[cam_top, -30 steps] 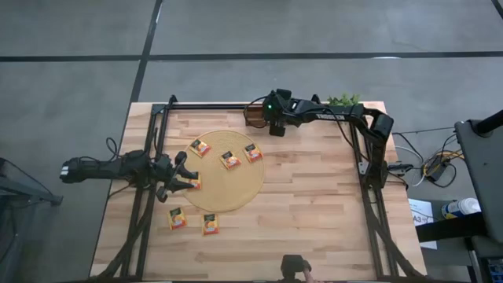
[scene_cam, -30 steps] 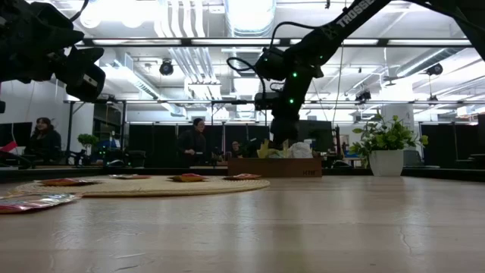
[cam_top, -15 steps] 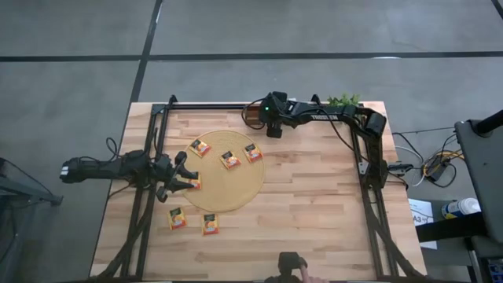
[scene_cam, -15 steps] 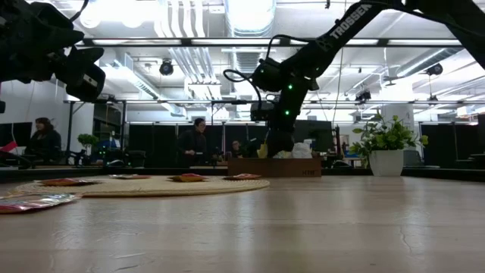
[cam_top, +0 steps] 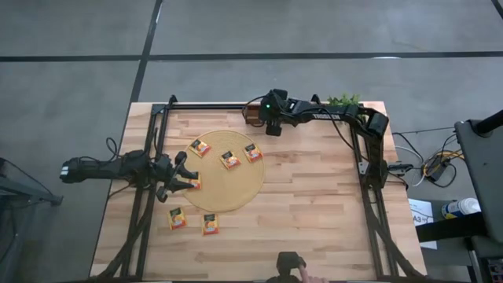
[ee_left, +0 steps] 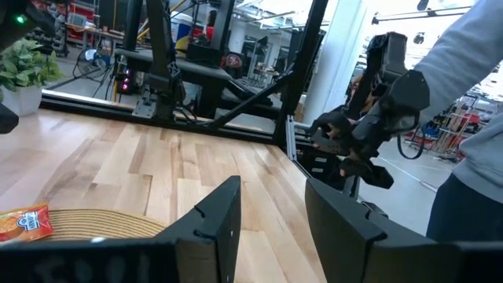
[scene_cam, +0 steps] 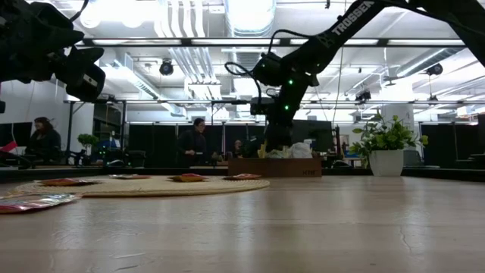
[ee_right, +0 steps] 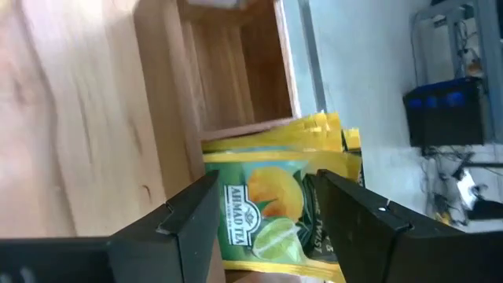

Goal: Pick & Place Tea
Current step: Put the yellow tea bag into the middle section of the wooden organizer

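Right gripper [ee_right: 263, 208] has edged over tray [ee_right: 228, 86]; sachets [ee_right: 271, 212] below.

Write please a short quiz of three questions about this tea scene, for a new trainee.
1. True or false: both grippers are empty.
2. How many orange sachets lie on the bare table, off the round mat?
A) none B) two C) five
3. Fill in: the right gripper hovers over the wooden ____.

Key
1. True. The left gripper and the right one both stand open, with nothing between the fingers.
2. B. One orange sachet and a second sachet lie on the table, near the mat's edge.
3. Tray. In the right wrist view the tray holds green-yellow sachets in one compartment.
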Robot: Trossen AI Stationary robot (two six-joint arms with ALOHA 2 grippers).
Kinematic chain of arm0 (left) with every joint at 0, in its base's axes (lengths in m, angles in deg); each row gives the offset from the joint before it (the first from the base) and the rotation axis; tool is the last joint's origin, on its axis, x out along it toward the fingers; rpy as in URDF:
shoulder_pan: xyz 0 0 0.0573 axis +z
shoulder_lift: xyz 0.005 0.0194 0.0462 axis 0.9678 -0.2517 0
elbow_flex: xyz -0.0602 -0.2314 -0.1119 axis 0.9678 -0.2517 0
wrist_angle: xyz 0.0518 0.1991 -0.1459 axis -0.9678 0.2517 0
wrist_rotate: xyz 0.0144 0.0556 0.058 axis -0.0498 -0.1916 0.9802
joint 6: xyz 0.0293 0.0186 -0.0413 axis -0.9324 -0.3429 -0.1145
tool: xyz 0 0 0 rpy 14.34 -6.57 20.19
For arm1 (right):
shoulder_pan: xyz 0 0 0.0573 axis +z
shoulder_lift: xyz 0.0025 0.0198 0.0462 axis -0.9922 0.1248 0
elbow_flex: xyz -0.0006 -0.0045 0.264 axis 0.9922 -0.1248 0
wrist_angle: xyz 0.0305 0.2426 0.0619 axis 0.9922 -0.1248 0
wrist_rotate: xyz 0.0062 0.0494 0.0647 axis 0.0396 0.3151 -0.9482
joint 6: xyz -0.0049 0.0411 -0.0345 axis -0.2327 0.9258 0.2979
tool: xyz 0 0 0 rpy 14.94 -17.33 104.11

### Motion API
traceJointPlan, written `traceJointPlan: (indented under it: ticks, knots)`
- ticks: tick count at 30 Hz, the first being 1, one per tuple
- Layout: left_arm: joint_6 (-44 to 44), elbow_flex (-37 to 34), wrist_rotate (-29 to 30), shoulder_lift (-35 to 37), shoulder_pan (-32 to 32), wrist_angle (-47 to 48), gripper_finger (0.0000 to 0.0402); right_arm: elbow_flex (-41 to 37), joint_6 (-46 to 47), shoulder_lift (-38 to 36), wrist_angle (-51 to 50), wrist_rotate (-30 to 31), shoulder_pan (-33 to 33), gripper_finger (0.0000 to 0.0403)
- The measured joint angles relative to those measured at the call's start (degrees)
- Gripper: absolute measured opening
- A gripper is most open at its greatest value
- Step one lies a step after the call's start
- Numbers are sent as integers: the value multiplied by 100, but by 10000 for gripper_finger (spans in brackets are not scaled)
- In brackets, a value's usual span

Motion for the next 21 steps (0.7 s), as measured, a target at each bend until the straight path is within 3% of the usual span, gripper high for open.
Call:
traceJointPlan:
  ticks: [21]
  knots:
    - [0,0,0,0,0,0,138,-77,-355,132,376,-203,-348,207]
